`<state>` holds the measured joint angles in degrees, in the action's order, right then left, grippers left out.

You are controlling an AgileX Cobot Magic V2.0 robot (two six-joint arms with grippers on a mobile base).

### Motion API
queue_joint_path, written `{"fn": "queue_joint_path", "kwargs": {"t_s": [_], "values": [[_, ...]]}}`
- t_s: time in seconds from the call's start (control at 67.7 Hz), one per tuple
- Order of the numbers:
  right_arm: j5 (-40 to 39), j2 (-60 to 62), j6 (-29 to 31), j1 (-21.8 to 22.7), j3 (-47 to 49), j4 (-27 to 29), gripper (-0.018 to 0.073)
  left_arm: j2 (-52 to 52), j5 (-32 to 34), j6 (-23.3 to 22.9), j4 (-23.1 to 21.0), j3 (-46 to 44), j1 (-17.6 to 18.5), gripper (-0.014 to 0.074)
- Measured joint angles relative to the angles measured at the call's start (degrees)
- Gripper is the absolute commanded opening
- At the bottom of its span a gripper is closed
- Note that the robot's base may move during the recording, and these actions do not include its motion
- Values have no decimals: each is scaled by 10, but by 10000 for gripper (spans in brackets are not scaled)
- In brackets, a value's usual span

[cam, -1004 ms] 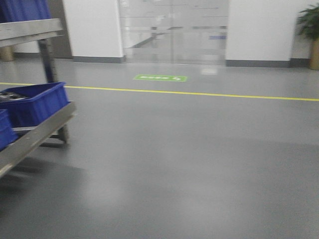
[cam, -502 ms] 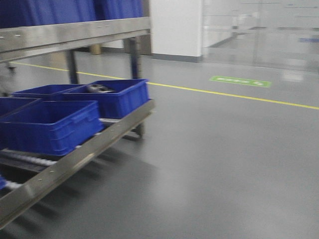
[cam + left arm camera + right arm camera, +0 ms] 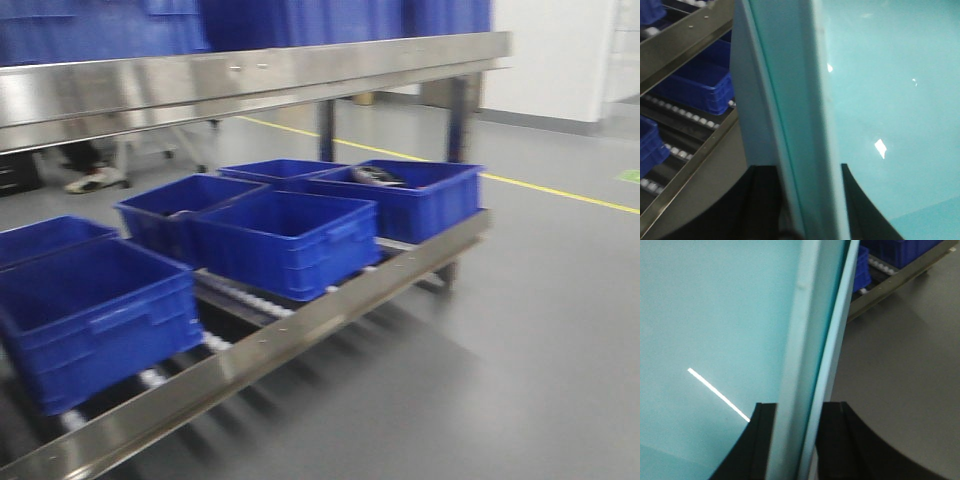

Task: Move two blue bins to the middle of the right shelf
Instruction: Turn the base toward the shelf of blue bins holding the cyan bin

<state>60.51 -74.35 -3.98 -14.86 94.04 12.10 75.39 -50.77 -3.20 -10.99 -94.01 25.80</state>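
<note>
Both claws grip a teal-walled bin: the left gripper [image 3: 810, 200] has its dark jaws closed on the bin's rim [image 3: 790, 100], one each side, and the right gripper [image 3: 795, 440] clamps the opposite rim [image 3: 815, 330] likewise. Ahead stands a steel roller shelf [image 3: 300, 320] whose lower level carries several blue bins [image 3: 285, 240], the far one [image 3: 415, 195] holding a dark item. No readable labels or writing show on them; blur hides detail.

Front view faces the roller shelf [image 3: 300, 330] obliquely; both wrist views sit close against a teal panel [image 3: 890, 100] (shelf glimpsed behind).
</note>
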Motion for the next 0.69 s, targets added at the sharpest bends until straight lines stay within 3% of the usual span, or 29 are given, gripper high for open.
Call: {"fn": "queue_joint_path", "kwargs": {"t_s": [0.694], "values": [[-1, 0, 0, 0, 0, 0, -154, 0, 0, 0, 0, 0, 0, -111]]}}
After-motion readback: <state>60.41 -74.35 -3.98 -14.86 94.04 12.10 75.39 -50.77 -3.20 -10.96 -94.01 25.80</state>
